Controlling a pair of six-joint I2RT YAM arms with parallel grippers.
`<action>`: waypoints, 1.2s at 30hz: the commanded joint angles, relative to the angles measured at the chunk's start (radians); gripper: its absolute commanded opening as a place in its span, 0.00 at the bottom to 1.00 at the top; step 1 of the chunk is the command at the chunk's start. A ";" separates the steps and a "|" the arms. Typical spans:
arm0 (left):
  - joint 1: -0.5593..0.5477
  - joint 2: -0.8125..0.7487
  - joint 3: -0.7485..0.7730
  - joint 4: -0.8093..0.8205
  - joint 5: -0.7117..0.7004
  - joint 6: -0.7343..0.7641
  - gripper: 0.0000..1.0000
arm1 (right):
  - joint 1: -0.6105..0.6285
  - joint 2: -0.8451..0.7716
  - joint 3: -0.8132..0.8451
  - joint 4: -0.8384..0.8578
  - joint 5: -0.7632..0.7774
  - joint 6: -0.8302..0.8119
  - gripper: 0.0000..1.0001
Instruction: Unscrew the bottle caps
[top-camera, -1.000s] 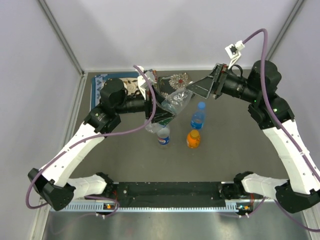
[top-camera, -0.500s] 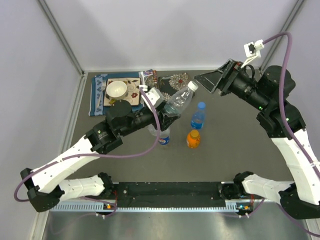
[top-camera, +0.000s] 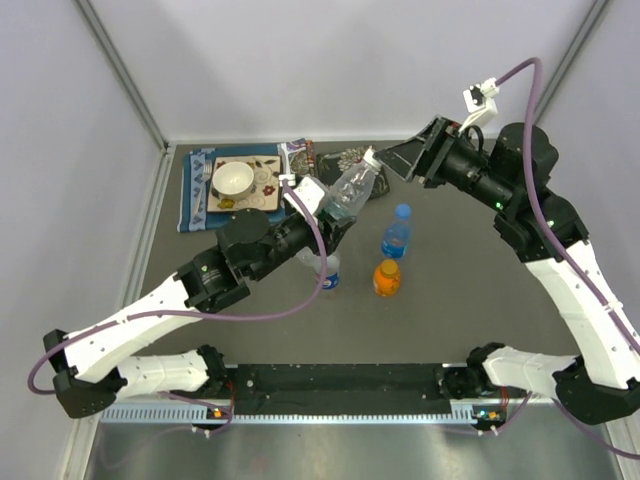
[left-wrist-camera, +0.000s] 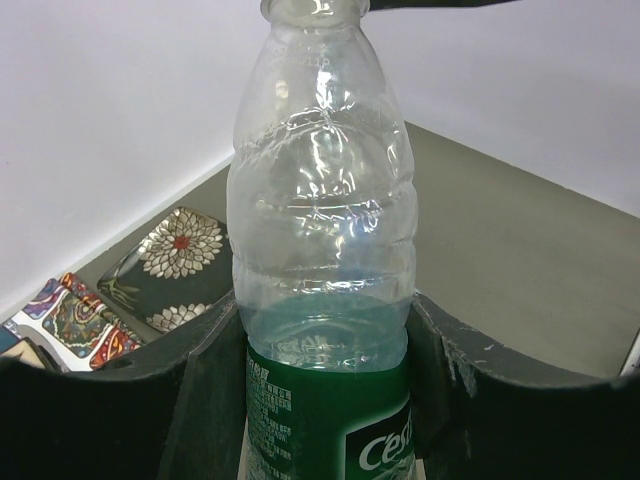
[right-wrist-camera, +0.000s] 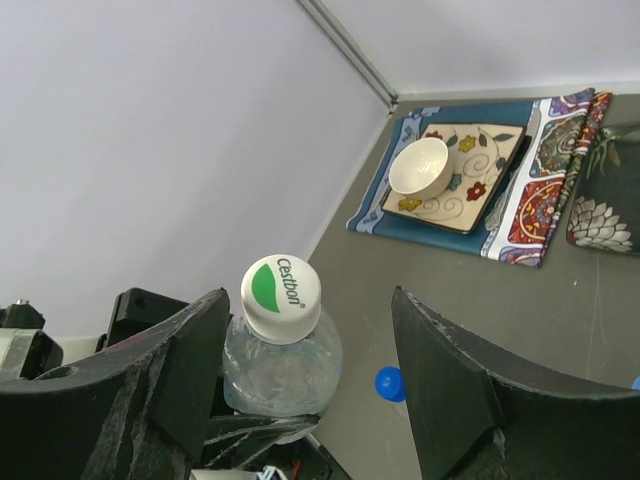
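We are clamping the green-label bottle (left-wrist-camera: 322, 300) in our left fingers (left-wrist-camera: 208, 400), above the middle of the table (top-camera: 450, 290). Our right fingers (right-wrist-camera: 445, 385) are straddling its white cap (right-wrist-camera: 281, 285), wide open, not touching.

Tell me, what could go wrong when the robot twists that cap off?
The cap sits nearer one finger of the open right gripper, so it might grab crooked and slip. The left gripper holds the green-label bottle tilted in the air; once open, its water could spill. Squeezing the thin plastic harder might crumple it.
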 joint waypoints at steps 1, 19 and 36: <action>-0.009 0.009 -0.007 0.066 -0.027 0.015 0.35 | 0.025 0.017 0.035 0.029 0.010 0.001 0.66; -0.010 0.005 -0.022 0.081 0.045 0.007 0.40 | 0.038 0.038 0.002 0.056 0.001 -0.013 0.05; 0.054 -0.028 0.054 0.017 0.705 -0.114 0.37 | 0.038 -0.046 -0.036 0.081 -0.324 -0.253 0.00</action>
